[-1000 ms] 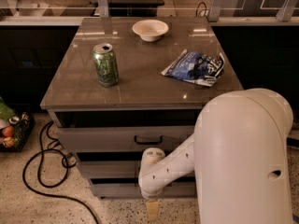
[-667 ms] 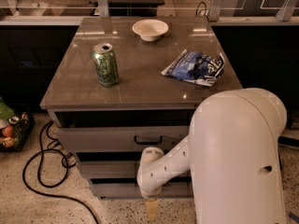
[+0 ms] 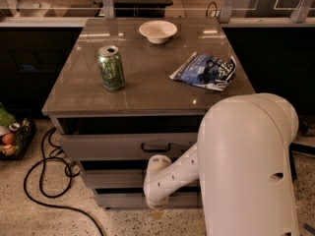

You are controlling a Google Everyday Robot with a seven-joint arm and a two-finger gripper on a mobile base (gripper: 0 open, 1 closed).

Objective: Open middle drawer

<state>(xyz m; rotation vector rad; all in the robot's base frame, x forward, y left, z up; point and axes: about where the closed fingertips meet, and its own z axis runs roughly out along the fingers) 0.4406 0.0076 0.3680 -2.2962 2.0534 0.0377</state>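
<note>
The grey-taupe cabinet has three stacked drawers. The top drawer shows a black loop handle. The middle drawer is the strip below it; its handle is hidden behind my white arm. The lowest drawer sits under that. My gripper points down in front of the lower drawers, below the rounded wrist; only a small tan tip of it shows.
On the cabinet top stand a green can, a white bowl and a blue chip bag. A black cable loops on the floor at the left, beside a basket.
My arm's large body has shifted slightly left; the wrist and gripper stay in front of the lower drawers. The drawers have not moved.
</note>
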